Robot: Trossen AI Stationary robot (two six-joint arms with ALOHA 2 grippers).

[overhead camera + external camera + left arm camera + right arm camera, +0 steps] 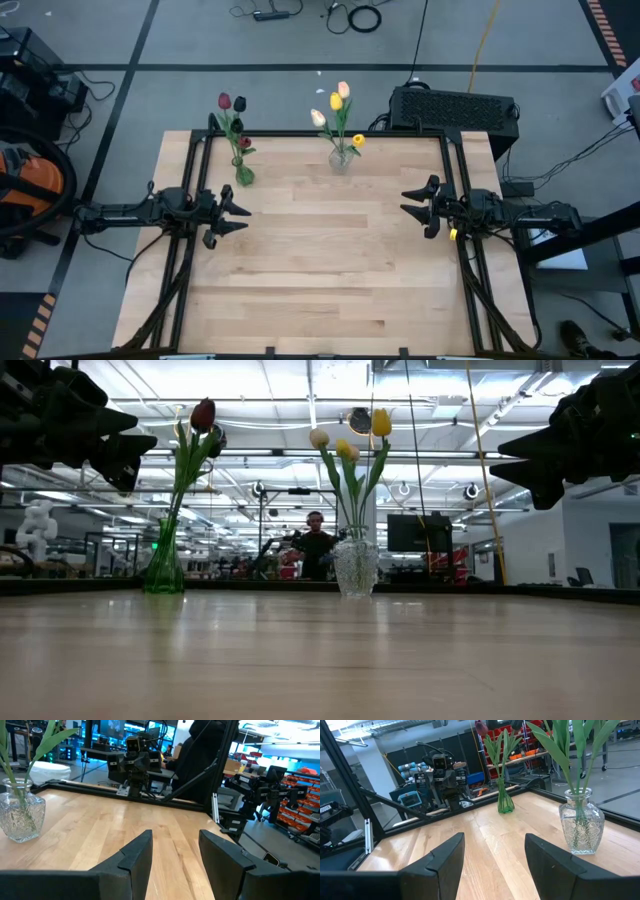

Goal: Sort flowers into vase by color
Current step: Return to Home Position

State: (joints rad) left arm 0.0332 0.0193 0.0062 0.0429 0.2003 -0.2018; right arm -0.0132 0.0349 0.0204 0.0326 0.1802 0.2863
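Dark red tulips (232, 105) stand with their stems in a slim green vase (243, 172) at the table's far left. Yellow and cream tulips (337, 104) stand in a clear cut-glass vase (340, 160) at the far middle. In the low view the green vase (163, 567) and the clear vase (355, 567) rest on their bases on the wood. My left gripper (243, 212) hovers open at the table's left side, pointing level toward the middle. My right gripper (408, 199) hovers open at the right side, facing it. Neither has anything between its fingers.
A black metal frame (320, 134) runs along the table's far, left and right edges. A black box (455, 106) sits just behind the far right corner. The wooden top (320, 270) between the two grippers and toward the near edge is bare. A person (316, 545) stands far behind the table.
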